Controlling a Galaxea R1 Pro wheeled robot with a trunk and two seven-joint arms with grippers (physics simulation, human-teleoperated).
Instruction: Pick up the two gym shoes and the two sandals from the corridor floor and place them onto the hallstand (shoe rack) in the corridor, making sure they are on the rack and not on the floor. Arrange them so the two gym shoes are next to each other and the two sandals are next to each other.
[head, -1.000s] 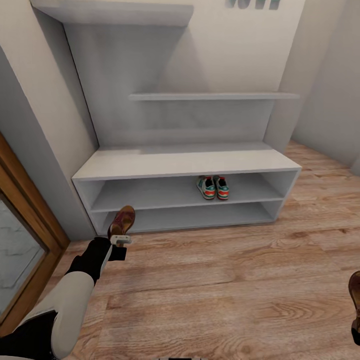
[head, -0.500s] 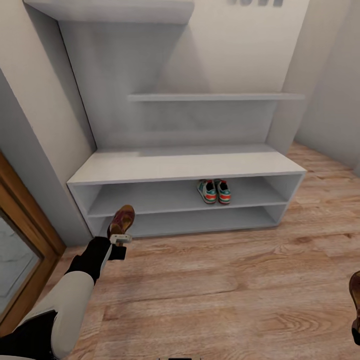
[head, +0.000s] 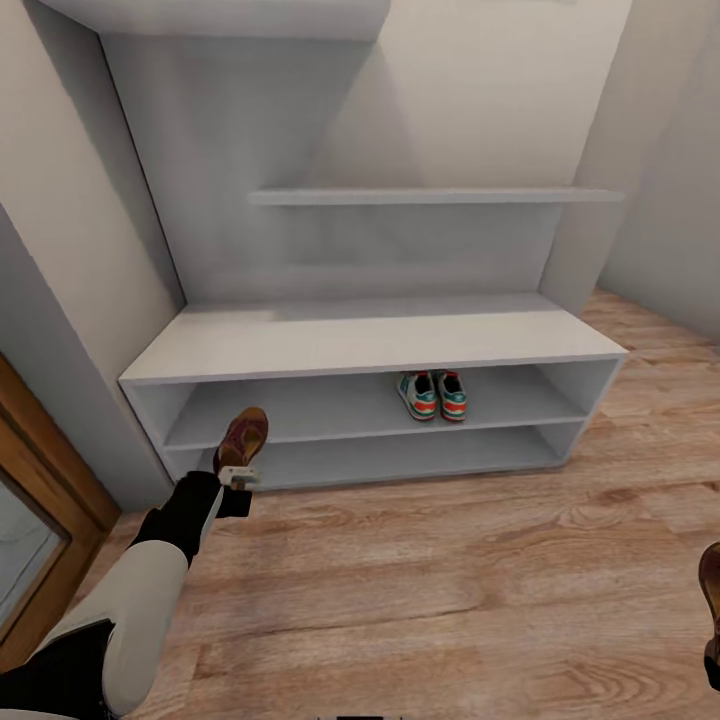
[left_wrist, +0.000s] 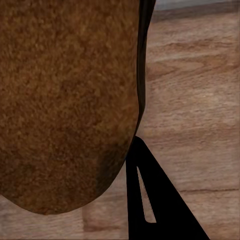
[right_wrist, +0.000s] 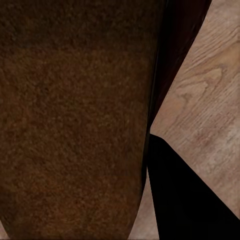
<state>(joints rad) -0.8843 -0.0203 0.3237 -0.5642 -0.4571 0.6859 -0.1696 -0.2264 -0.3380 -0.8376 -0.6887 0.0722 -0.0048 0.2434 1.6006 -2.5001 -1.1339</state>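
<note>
**Brown leather in both grippers, sneakers on the rack**

Brown leather sole covers most of the left wrist view: the left gripper (head: 240, 478) is clamped on a sandal (head: 243, 438), one dark fingertip (left_wrist: 150, 200) showing beside the sole, with wood planks beneath. In the head view this sandal stands toe-up above the gripper, held in the air in front of the left end of the hallstand's lower tiers.

The right wrist view shows the same: a second sandal (right_wrist: 75, 120) pressed close to the camera, a black finger (right_wrist: 185, 195) alongside it. In the head view its brown edge shows at the frame's lower right corner; the right gripper is closed on it, held over the corridor floor (head: 450, 590).

Beyond lies bare light-brown planking with grain and knots, then the hallstand (head: 370, 340), a light-grey two-tier bench with staggered wall shelves above it. The two gym shoes (head: 432, 395) sit side by side, touching, on the middle tier, right of centre. A wood door frame (head: 45, 480) stands at the left.
</note>
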